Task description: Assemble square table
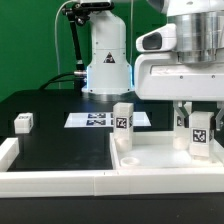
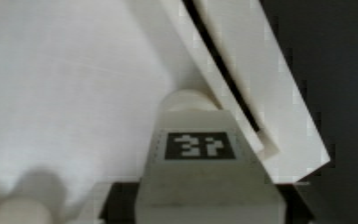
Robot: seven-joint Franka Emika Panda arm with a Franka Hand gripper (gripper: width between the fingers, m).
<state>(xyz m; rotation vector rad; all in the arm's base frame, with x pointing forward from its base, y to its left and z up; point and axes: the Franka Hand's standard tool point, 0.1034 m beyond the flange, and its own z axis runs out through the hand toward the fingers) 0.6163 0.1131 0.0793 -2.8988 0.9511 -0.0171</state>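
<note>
Three legs were stood upright inside the rimmed tabletop (image 1: 150, 160): the two free legs (image 1: 122, 117) at corners, the gripped leg (image 1: 200, 135) clamped by the gripper (image 1: 198, 120) toward the exterior view's right.

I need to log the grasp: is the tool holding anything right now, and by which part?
It appears so: the tool is closed on the upright white leg, gripping its top end, above the tag.

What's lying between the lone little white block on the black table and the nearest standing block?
The exterior view shows it: bare black table beside the lone block, then the marker board, running up to the standing block.
</note>
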